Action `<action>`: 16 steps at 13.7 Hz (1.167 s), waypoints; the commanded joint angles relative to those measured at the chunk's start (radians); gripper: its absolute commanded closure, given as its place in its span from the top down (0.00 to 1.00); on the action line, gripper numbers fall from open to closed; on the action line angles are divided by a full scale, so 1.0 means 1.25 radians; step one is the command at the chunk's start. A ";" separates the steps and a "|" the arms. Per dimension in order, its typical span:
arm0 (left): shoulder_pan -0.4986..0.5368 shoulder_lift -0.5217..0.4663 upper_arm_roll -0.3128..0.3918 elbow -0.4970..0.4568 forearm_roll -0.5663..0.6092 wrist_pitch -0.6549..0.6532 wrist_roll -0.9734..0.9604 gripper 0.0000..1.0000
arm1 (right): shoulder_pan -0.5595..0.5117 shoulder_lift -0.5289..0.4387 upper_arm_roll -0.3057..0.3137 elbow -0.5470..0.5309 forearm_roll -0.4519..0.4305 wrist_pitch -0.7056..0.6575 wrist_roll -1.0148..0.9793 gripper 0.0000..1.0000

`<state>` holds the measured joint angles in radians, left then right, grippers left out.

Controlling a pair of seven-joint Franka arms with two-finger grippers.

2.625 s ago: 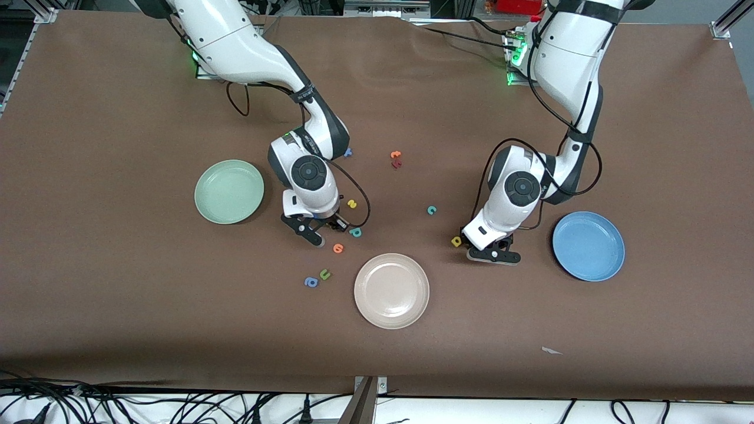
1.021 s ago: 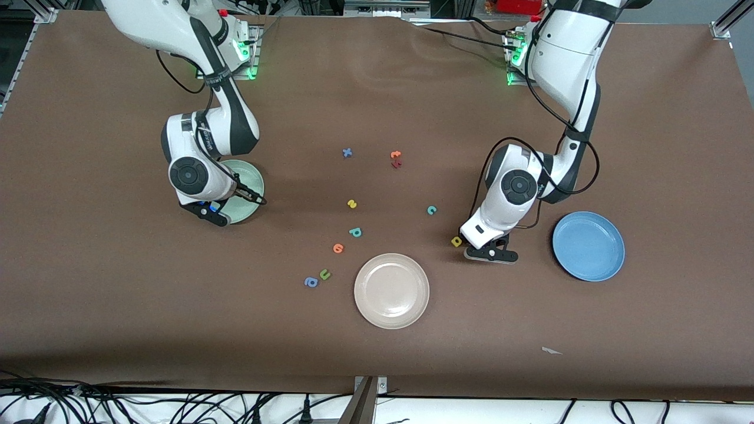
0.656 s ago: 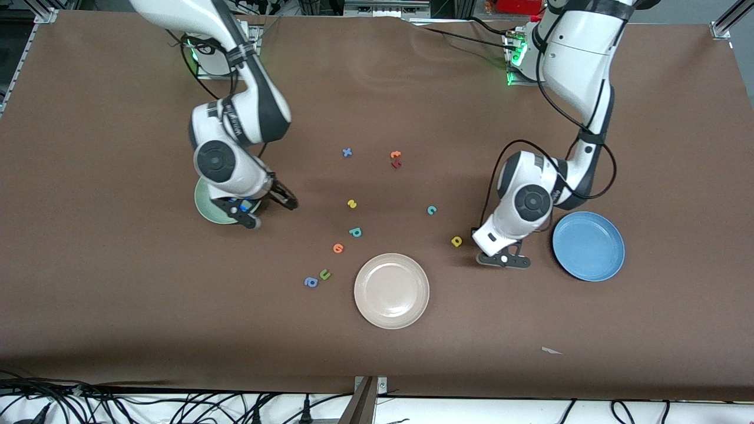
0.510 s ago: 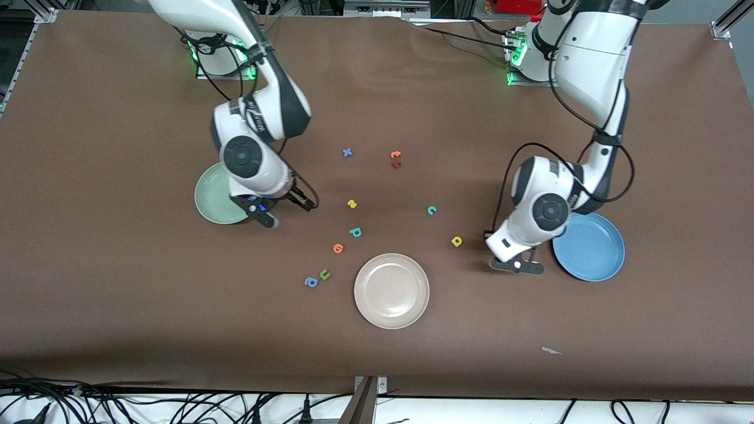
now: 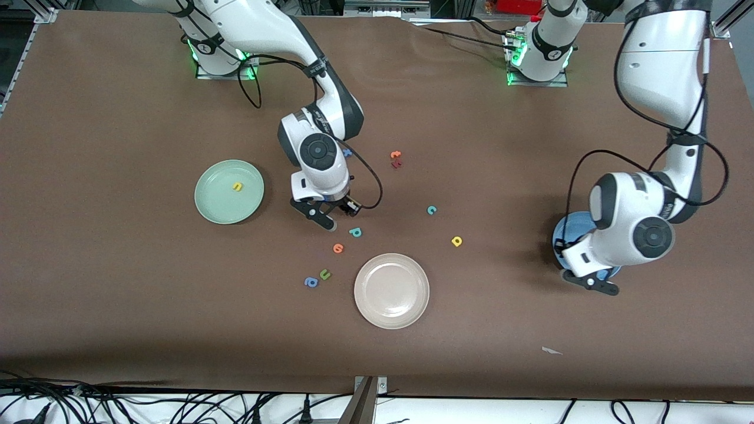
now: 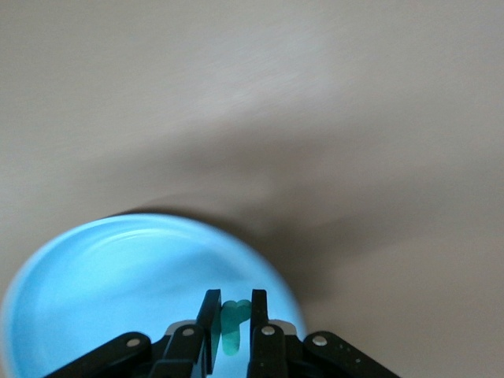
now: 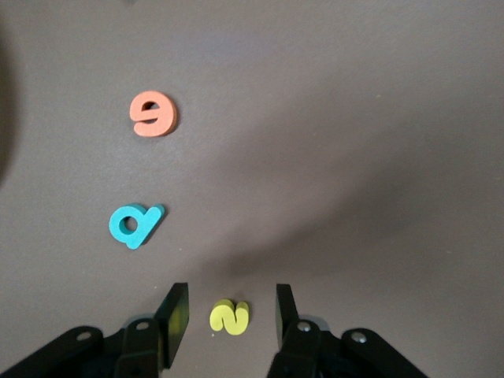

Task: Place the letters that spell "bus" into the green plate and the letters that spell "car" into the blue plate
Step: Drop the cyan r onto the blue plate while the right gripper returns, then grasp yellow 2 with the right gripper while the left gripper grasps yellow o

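Your stock on the brown surface [image 5: 118, 294], as it lies:

- Green plate [image 5: 213, 207]: toward the right arm's end; one yellow u [image 5: 237, 186] lies in it.
- Blue plate [image 6: 94, 283]: toward the left arm's end, partly under the left arm in the front view.
- Left claw [image 6: 231, 331]: over the blue plate, closed tight on a teal r [image 6: 231, 319] pinched upright between its fingers.
- Right claw [image 7: 228, 323]: low over the yellow s [image 7: 229, 316], fingers parted and straddling it, one each side, not touching it as far as you can see.
- Teal b [image 5: 355, 232]: on the surface just beside the right claw, nearer the front camera than the s.
- Orange letter [image 5: 338, 248]: beside the b, nearer the camera.
- Teal c [image 5: 432, 209] and yellow a [image 5: 456, 241]: loose on the surface between the two arms, the a nearer the camera.
- Beige plate [image 5: 391, 290]: nearest the camera, mid-surface.
- Olive u [image 5: 324, 274] and blue a [image 5: 310, 282]: touching or nearly so, beside the beige plate.
- Orange and dark red pair [image 5: 396, 159]: farther from the camera, near the right arm's wrist.
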<state>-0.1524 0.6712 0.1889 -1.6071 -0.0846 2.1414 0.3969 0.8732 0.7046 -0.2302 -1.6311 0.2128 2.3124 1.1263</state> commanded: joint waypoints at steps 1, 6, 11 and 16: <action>0.031 0.003 0.005 0.003 0.037 -0.009 0.095 0.44 | 0.030 0.029 -0.010 0.022 0.011 0.002 0.002 0.53; 0.005 -0.004 -0.083 0.002 0.071 -0.016 -0.120 1.00 | 0.043 0.055 -0.010 0.018 0.010 0.037 -0.002 0.53; -0.068 0.020 -0.165 0.007 0.069 -0.007 -0.282 1.00 | 0.044 0.068 -0.010 0.018 0.010 0.060 -0.008 0.34; -0.182 0.047 -0.167 -0.003 0.016 0.084 -0.462 0.98 | 0.054 0.063 -0.010 0.009 0.011 0.053 -0.017 0.23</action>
<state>-0.3499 0.7147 -0.0289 -1.6091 -0.0217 2.1884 -0.1263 0.9233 0.7730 -0.2333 -1.6237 0.2128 2.3835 1.1216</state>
